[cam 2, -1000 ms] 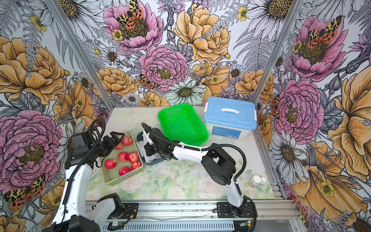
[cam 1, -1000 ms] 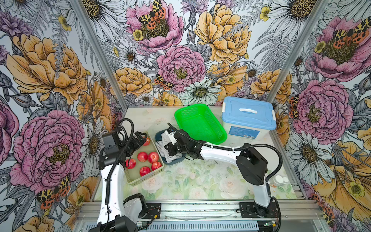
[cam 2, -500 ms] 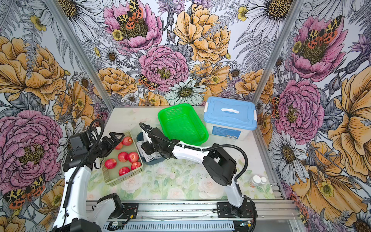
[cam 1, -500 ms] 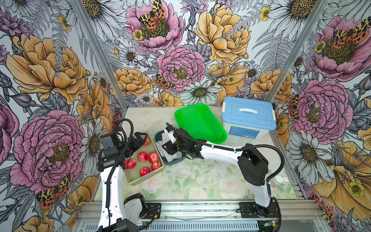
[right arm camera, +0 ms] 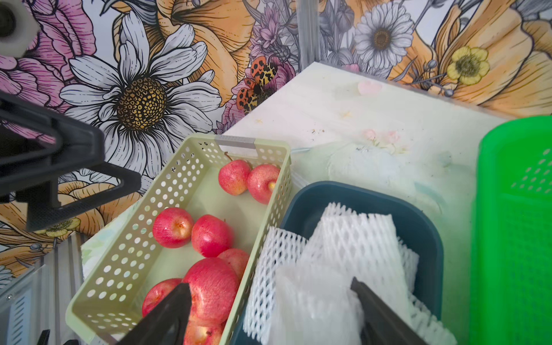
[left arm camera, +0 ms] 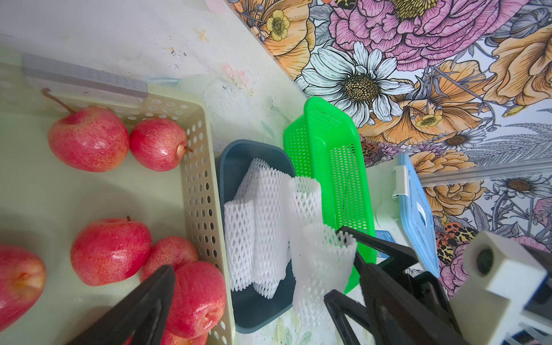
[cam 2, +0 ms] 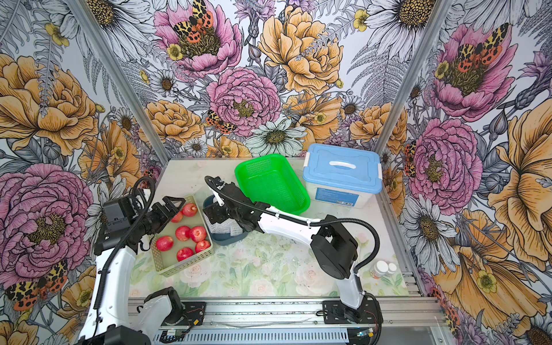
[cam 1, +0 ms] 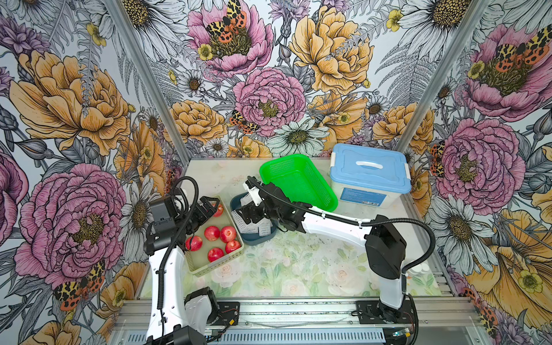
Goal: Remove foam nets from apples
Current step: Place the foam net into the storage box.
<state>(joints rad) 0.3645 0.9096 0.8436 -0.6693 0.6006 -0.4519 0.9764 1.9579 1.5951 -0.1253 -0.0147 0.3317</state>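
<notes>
L gripper (cam 1: 210,206) is seen spread fully w/ nothing held, hung over the far end of the beige basket (cam 1: 215,265). No change is noted there vs a sec ago. Seven apples (cam 2: 182,233) are counted in that basket in a top view, all bare & glossy red. No sleeved fruit is found on the table, though spots under the arms are hidden.

Just beside the basket, the blue tub (cam 1: 256,240) is filled w/ foam nets (cam 1: 257,227), flattened & stacked. The change is here: R gripper (right arm camera: 270,283), pinched shut over the tub a sec ago, has been opened wide. A loose net (left arm camera: 322,263) is seen btwn its spread jaws, standing on the pile & no longer clamped. It is judged to have been let go into the tub.

Further R, the green basket (cam 1: 295,182) is empty & the lidded box (cam 1: 370,170) is shut.

Meaning: the tub is still full of nets & the apples are still bare, so the task is judged not done.
</notes>
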